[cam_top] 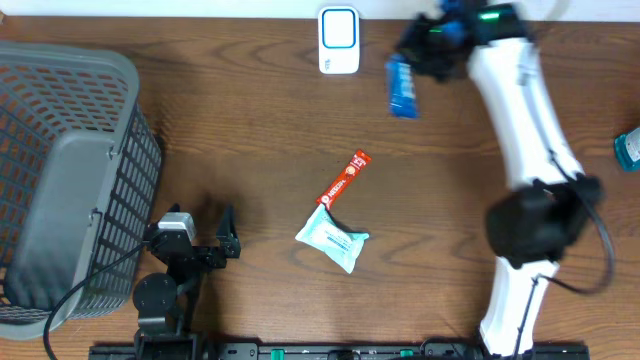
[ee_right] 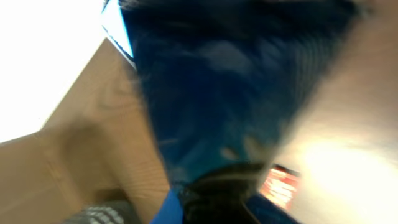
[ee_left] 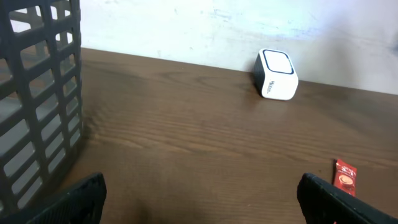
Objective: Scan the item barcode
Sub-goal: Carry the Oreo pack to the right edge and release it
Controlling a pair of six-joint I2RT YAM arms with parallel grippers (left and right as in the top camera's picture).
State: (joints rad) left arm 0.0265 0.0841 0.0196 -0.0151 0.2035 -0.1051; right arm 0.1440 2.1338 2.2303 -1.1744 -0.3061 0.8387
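Note:
A blue packet [cam_top: 402, 88] hangs above the table just right of the white scanner [cam_top: 339, 40], with my right gripper [cam_top: 415, 60] shut on its upper end. In the right wrist view the blurred blue packet [ee_right: 230, 81] fills most of the frame, pinched at the bottom by the right gripper [ee_right: 217, 190]. No barcode can be made out. My left gripper [cam_top: 230, 232] hangs still above the table at the front left, open and empty. The left wrist view shows the left gripper [ee_left: 199, 199] with its jaws wide apart over bare wood, and the scanner [ee_left: 277, 74] far ahead by the wall.
A grey mesh basket [cam_top: 70, 180] fills the left side, close beside the left arm [ee_left: 37, 93]. A red sachet [cam_top: 345, 178] and a white-teal pouch [cam_top: 333, 238] lie mid-table. A teal object [cam_top: 628, 150] sits at the right edge.

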